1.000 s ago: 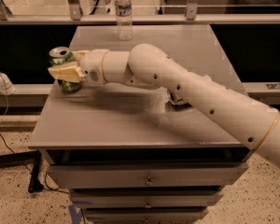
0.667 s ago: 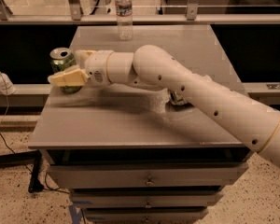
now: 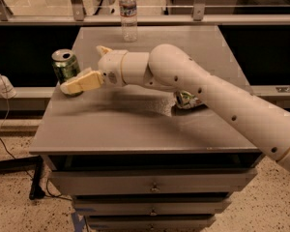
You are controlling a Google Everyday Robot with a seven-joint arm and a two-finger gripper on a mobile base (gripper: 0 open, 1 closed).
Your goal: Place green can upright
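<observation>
The arm (image 3: 217,103) enters from the lower right edge of the view and extends diagonally up and to the left. It bends at a rounded joint (image 3: 166,64) and from there runs nearly level to the left. The cylindrical wrist (image 3: 121,69) continues along that line. The gripper (image 3: 82,67) is at the arm's far end, in the left part of the view, pointing left. The near finger (image 3: 82,82) slants down and left. The far finger (image 3: 104,49) points up and back. The jaws are spread wide.

Green can (image 3: 65,66) crowds the tool (image 3: 82,69) near table (image 3: 135,127) edge.
</observation>
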